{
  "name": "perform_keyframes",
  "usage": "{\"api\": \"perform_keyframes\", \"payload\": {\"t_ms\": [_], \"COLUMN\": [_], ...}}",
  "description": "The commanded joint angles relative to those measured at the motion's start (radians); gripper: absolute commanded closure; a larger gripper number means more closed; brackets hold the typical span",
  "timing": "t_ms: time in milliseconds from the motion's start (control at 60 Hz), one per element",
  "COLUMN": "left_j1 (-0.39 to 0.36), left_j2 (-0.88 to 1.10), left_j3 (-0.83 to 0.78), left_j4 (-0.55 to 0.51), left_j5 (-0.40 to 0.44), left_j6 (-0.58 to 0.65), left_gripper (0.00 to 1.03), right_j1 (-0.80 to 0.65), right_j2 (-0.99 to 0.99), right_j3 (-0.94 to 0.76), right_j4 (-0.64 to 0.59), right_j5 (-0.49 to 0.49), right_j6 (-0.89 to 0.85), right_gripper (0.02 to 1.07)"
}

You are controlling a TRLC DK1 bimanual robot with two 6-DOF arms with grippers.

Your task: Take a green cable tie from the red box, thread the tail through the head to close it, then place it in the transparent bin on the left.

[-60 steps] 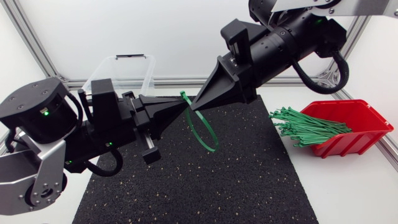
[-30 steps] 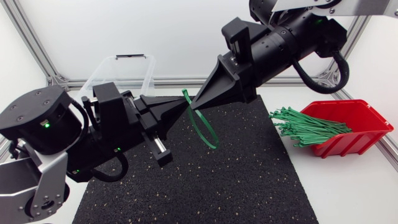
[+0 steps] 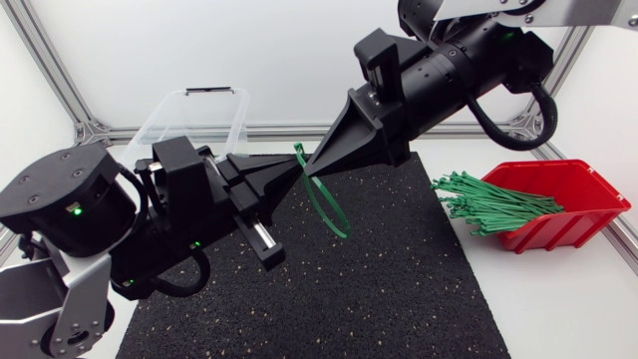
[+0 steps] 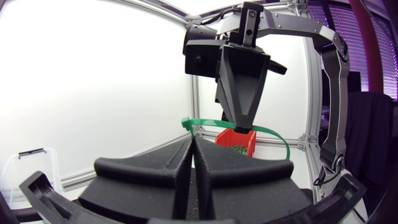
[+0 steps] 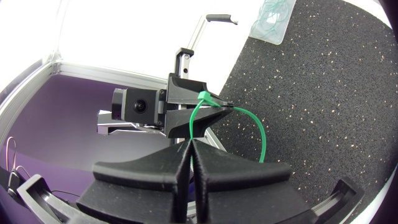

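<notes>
On the white table I see a black speckled mat covering the middle, with metal rails framing the edge. My left arm comes in low over the mat's near left corner, and my right arm slants down from the far right. Their tips meet in the air above the far part of the mat. The clear bin stands at the far left just off the mat. The left arm's bulk covers its near wall in the head view, and from the right wrist I can make out green loops lying inside it. The red box sits at the right, off the mat, and a bundle of green ties fans out over its open side. The cable tie is held off the mat between the two arms, bent into a hanging loop with its head sticking up. The left gripper has its fingers pressed together and nips the strap at their very tip. The right gripper is likewise closed tight, pinching the strap just beside the head.
</notes>
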Motion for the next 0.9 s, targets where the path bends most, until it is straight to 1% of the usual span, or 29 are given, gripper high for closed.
{"api": "perform_keyframes", "payload": {"t_ms": [0, 500, 883], "left_j1": [-0.021, -0.01, -0.021], "left_j2": [-0.013, -0.013, 0.036], "left_j3": [-0.021, -0.037, -0.05], "left_j4": [0.038, 0.06, 0.117], "left_j5": [-0.005, -0.007, -0.016], "left_j6": [0.026, 0.026, 0.048], "left_gripper": [1.0, 1.0, 1.0], "right_j1": [-0.006, -0.059, -0.058], "right_j2": [0.031, 0.019, 0.021], "right_j3": [0.009, -0.001, 0.002], "right_j4": [-0.011, -0.017, -0.023], "right_j5": [0.0, -0.009, -0.03], "right_j6": [0.02, 0.02, 0.022], "right_gripper": [1.02, 1.02, 1.02]}}
